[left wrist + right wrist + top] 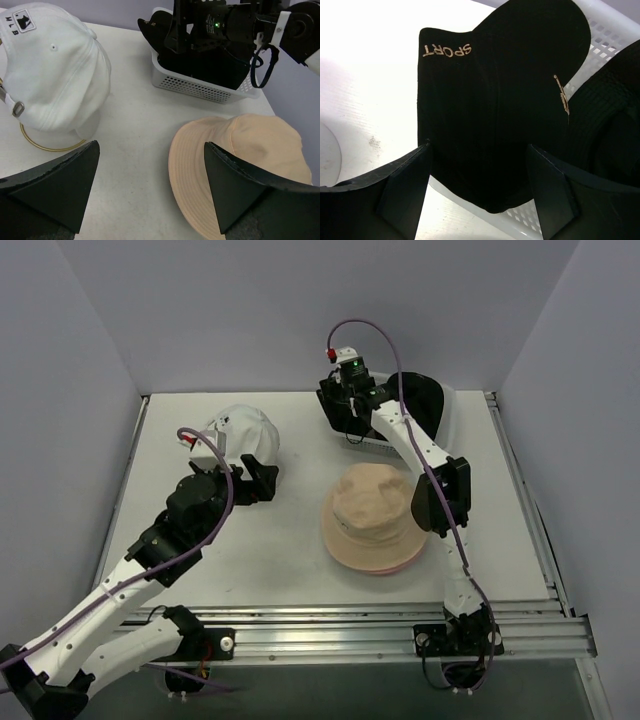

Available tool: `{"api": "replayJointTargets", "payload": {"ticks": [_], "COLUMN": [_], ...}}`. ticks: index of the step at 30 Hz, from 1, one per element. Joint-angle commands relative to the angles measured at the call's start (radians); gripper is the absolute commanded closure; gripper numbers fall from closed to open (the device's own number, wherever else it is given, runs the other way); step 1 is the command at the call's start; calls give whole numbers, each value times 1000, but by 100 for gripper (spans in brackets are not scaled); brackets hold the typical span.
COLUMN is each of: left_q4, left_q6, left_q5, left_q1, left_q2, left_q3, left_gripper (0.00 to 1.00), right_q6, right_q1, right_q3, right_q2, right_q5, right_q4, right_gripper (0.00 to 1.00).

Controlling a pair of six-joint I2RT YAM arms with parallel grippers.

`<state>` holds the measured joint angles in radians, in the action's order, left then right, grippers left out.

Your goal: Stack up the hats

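A white cap [240, 430] sits on a gold wire frame [46, 145] at the back left; it also shows in the left wrist view [50, 75]. A tan bucket hat [375, 515] lies at centre right, with a pink edge [396, 568] showing under it. A black cap marked SPORT [490, 100] and a black bucket hat [612, 115] lie in the white mesh basket [452, 420]. My left gripper [262, 472] is open and empty between the white cap and the tan hat [245, 165]. My right gripper [477, 170] is open, its jaws either side of the black cap's near edge.
The basket [200, 90] stands at the back right against the wall, with the right arm [235, 25] reaching over it. Grey walls close in the table on three sides. A metal rail [380, 625] runs along the near edge.
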<state>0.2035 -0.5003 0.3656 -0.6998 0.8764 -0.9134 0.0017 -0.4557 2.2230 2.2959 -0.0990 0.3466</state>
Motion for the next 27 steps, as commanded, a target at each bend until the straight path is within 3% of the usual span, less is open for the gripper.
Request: {"api": "replayJointTargets", "payload": {"ticks": [1,6,10,13,17,22,27], "left_q4": [-68,-105,-122,-122,-130,-133,-131], "left_q6": [65,92,109,109,117,121,123], "left_q5": [108,167,197,206,234,254,256], "left_q1": [-58,-106,-106,-106,-106,-106,-106], "left_q2": [-51,-70,-74,-83,-114,-154,-168], "left_q3": [48,94,130,145,162,182,185], "left_gripper": [6,6,6,6,6,6,6], "right_q6": [-5,-17,-16,-11,-6,-26,-45], "right_q1": [15,18,20,20,20,19,15], "right_q3": [44,59,81,102,104,102,106], "right_q2": [13,30,45,50,34,16,10], "right_q5": [44,33,33,51,77,153,159], "right_q4": [34,28,25,29,28,52,84], "right_gripper": [31,39,61,68,64,44,38]}}
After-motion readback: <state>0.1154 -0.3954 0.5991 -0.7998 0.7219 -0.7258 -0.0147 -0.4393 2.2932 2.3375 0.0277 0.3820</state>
